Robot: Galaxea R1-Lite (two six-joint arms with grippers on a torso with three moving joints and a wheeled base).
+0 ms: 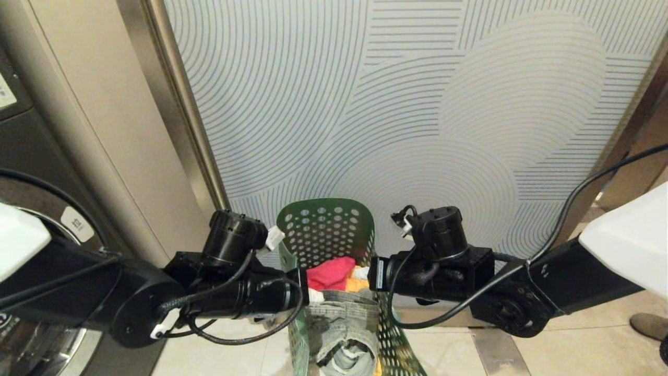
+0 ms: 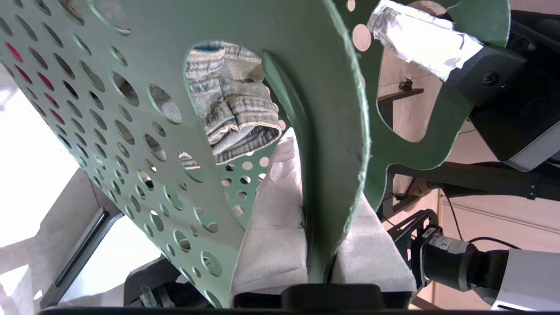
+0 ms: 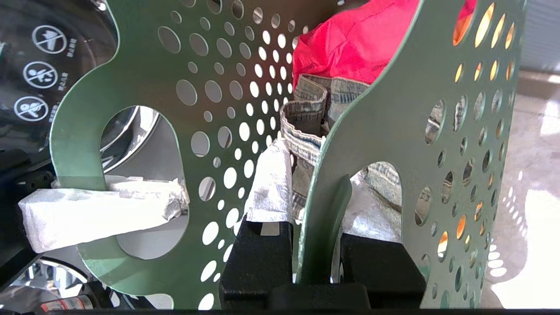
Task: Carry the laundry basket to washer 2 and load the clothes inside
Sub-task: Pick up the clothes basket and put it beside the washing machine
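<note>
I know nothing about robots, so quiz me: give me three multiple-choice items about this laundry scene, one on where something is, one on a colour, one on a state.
1. Where is the dark green perforated plastic laundry basket?
A. Held between the two arms
B. On top of a washer
C. Behind the robot

2. What colour is the garment farthest back in the heap of clothes?
A. Black
B. Red
C. Purple

3. What is the left gripper doing?
A. Hanging open in the air
B. Pulling at the denim
C. Clamped on the basket's wall at a handle cut-out

Answers:
1 A: the head view shows the basket between both arms, with the right gripper clamped on the opposite wall.
2 B: red cloth lies behind the faded denim.
3 C: its padded fingers press either side of the green wall.
</note>
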